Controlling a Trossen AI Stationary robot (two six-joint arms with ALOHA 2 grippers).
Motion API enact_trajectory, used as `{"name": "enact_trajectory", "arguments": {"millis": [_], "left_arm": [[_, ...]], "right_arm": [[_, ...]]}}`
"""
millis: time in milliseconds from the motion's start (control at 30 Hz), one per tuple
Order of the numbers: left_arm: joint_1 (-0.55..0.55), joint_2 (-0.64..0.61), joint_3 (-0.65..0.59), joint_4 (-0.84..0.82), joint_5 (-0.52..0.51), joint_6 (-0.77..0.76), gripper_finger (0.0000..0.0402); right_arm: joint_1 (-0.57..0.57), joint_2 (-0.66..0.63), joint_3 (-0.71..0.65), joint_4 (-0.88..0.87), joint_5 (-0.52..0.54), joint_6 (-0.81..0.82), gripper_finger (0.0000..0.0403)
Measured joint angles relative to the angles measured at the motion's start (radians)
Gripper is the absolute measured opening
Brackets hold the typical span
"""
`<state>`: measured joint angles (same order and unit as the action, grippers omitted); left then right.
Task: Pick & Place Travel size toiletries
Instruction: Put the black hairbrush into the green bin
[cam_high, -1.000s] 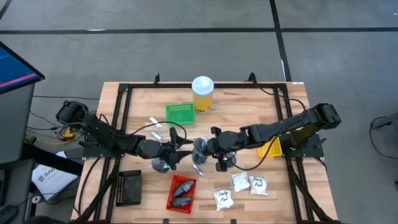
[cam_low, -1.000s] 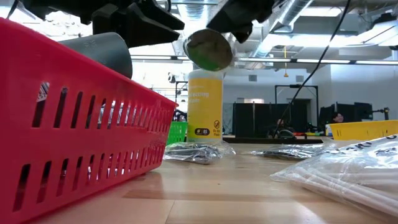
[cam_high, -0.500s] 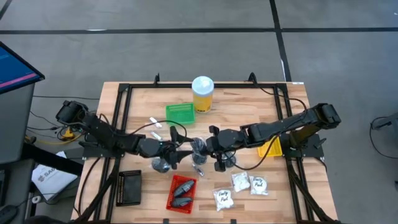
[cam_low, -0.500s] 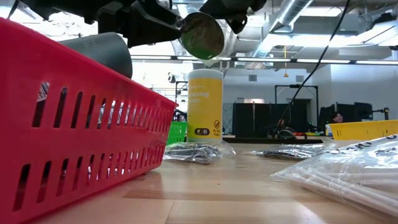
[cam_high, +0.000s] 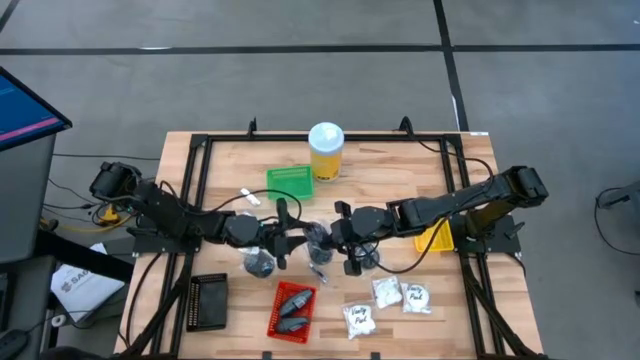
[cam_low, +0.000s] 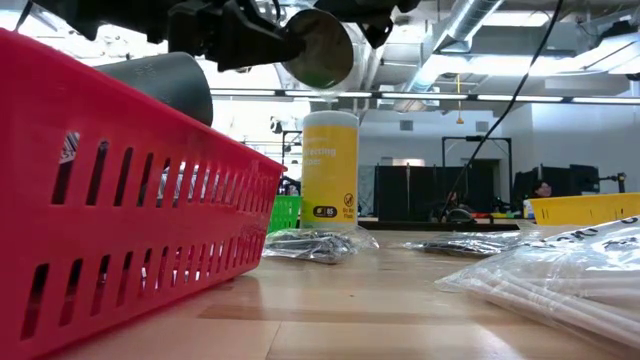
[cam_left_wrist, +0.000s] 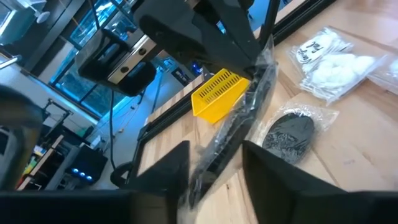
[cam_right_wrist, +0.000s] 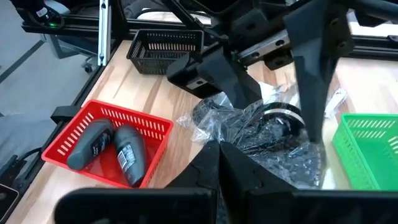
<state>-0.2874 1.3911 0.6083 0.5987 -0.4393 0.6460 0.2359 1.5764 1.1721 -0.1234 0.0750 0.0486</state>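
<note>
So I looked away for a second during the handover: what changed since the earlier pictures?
The left gripper has barely moved but is closing on the clear-wrapped puck the right gripper holds up. The right gripper stays shut on it; the red basket and sachets are unmoved.

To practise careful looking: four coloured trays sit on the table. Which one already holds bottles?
The red tray, near the table's front edge, holds two dark bottles; the green, yellow and black ones show none.

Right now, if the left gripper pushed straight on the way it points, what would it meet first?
Most likely the clear-wrapped dark toiletry packet held up by the right gripper. It already lies between the left gripper fingers, though depth is unclear.
</note>
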Motion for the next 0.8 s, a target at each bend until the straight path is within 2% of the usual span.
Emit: {"name": "enact_trajectory", "arguments": {"millis": [200, 267, 567, 800], "left_arm": [[-0.008, 0.001, 0.000, -0.013, 0.012, 0.001, 0.0034], [-0.008, 0.001, -0.001, -0.013, 0.038, 0.001, 0.0017], [-0.008, 0.001, -0.001, -0.044, 0.025, -0.046, 0.0016], [-0.007, -0.023, 0.001, -0.163, -0.149, -0.067, 0.0018]], "right_arm": [[-0.001, -0.002, 0.001, 0.006, 0.000, -0.008, 0.0000], [-0.001, -0.003, 0.001, 0.006, -0.004, -0.025, 0.0000], [-0.027, -0.003, 0.001, -0.019, 0.000, -0.034, 0.0007], [-0.090, 0.000, 0.000, -0.080, 0.009, -0.040, 0.0070]]}}
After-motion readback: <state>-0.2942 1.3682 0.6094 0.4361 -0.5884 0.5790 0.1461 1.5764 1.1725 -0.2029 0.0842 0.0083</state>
